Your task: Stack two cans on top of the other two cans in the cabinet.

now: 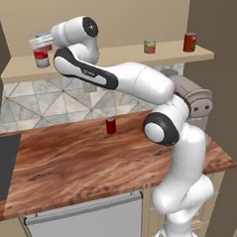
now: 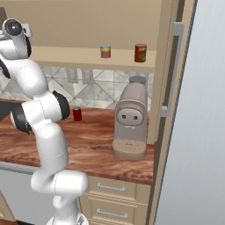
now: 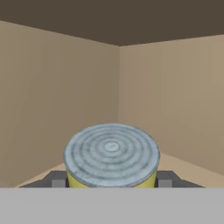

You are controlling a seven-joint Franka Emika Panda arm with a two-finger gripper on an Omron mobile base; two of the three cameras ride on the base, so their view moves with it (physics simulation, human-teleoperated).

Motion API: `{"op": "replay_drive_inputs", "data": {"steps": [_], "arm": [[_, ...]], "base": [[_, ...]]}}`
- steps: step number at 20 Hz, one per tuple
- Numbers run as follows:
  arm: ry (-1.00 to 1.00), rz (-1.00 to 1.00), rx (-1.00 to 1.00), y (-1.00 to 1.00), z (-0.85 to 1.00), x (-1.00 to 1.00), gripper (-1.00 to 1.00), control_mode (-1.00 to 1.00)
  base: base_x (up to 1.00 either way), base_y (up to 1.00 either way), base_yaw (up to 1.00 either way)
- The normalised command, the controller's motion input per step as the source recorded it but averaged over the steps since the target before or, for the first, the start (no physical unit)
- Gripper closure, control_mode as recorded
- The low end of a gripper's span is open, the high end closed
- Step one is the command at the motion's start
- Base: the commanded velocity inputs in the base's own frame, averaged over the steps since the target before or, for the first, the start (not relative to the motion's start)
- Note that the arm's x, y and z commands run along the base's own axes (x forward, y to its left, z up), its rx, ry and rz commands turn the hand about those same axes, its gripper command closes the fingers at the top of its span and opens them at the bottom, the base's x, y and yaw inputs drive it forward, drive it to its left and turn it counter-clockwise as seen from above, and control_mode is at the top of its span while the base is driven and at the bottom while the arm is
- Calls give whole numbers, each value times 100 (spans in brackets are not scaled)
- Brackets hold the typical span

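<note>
My hand [image 3: 112,183] grips the yellow-labelled can [image 3: 111,154] with a grey ribbed lid, over the red-and-white can [image 1: 41,59] at the cabinet [image 1: 106,55] shelf's left end; two more cans [image 1: 150,46] sit right; I read no label text

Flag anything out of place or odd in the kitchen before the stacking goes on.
One small dark red can stands alone on the wooden counter, while the other cans sit up on the cabinet shelf. It is upright, nothing spilled. The gripper holds a grey-topped can level inside the cabinet; nothing looks askew or damaged.
</note>
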Motion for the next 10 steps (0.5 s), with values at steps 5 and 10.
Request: {"op": "replay_drive_inputs", "data": {"steps": [5,10], "arm": [[0,0,0,8,3,21,100,-100],[0,0,0,7,0,19,100,-100]], "base": [[0,0,0],[0,0,0]]}}
